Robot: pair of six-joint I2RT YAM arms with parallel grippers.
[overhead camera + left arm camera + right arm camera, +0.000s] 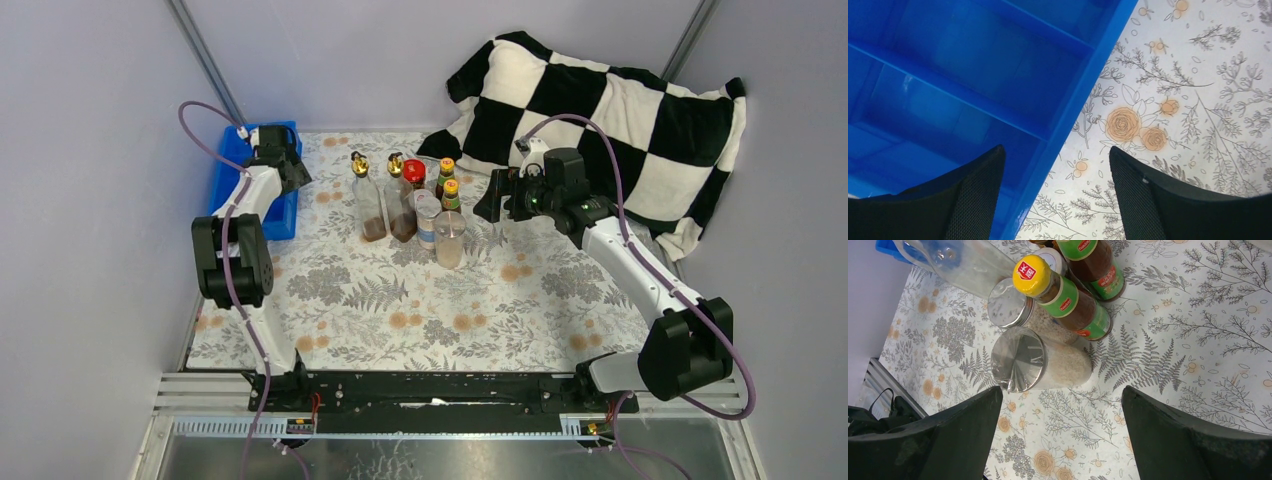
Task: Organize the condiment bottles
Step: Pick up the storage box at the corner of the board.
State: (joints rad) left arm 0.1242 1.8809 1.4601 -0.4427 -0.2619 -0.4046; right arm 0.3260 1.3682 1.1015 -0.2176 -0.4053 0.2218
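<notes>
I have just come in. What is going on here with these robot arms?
The job is to organize the bottles, which stand clustered on the table, none of them held. The left gripper is open, above the rim of the blue tray. The right gripper is open too, facing a shaker and a yellow-capped bottle beside it.

Pale lilac walls (pixel 400 50); floral tablecloth (pixel 400 300); checkered pillow (pixel 600 110).

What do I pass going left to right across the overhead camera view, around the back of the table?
Blue divided plastic tray → left gripper → two tall clear gold-spouted bottles → silver-lidded clear shaker → right gripper → black-and-white checkered pillow.
</notes>
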